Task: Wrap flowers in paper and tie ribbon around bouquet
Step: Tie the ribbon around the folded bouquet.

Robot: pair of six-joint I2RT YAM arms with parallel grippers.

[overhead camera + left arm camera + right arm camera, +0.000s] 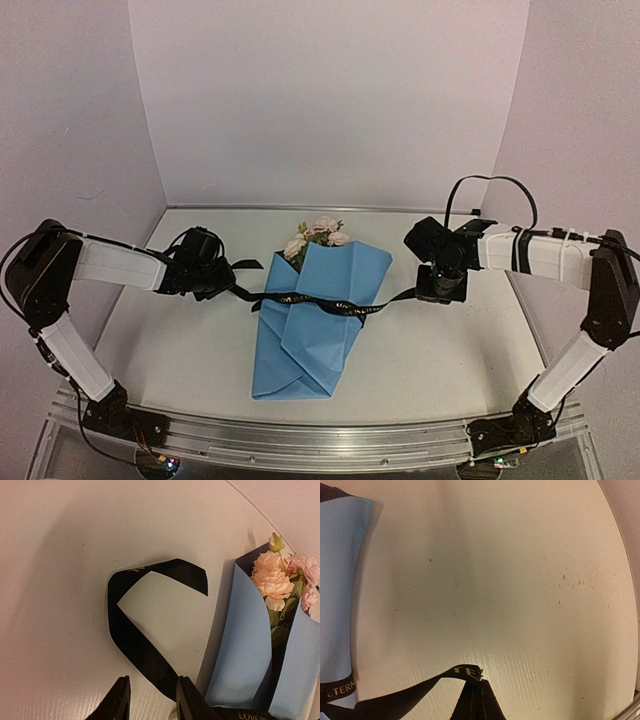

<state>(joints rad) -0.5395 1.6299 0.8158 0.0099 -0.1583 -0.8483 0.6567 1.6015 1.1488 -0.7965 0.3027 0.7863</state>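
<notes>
Two arms flank your bouquet (312, 330), which lies at the middle of the white table (450, 360). Pale flowers (318, 236) poke from the far end of the light blue paper (300, 360). The black ribbon (320, 303) crosses the bundle's middle. Your right gripper (476, 697) has its fingers pressed together on the ribbon's right end. Your left gripper (152, 696) stands with its fingers spread, and the ribbon's left tail lies slack by them and loops on the table beyond.
</notes>
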